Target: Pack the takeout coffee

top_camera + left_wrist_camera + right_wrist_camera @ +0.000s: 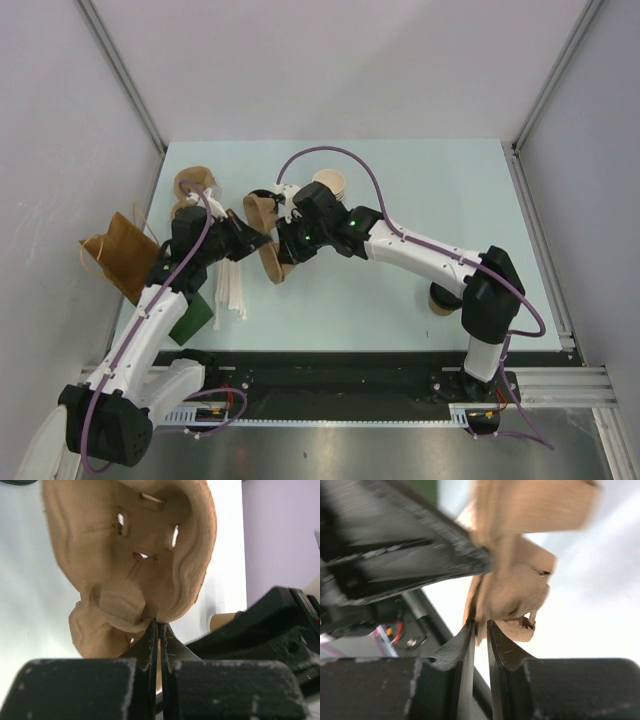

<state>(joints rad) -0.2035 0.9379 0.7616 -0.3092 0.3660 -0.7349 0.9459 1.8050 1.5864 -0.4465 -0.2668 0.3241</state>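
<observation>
A tan moulded-pulp cup carrier (264,211) hangs on edge above the middle of the table, between both arms. My left gripper (260,240) (159,623) is shut on the carrier's (125,545) lower rim. From the other side my right gripper (287,246) (480,625) is open to a narrow gap with the carrier's (517,592) edge between its fingertips; this view is blurred. I cannot pick out the takeout coffee for certain. A tan cup (440,301) stands mostly in view beside the right elbow, and a black lid shows on it.
A brown paper bag (120,256) lies at the table's left edge, a green bag (193,318) under the left arm. White stir sticks (232,288) lie beside it. A stack of tan cups (330,184) and another tan pulp piece (194,184) sit at the back.
</observation>
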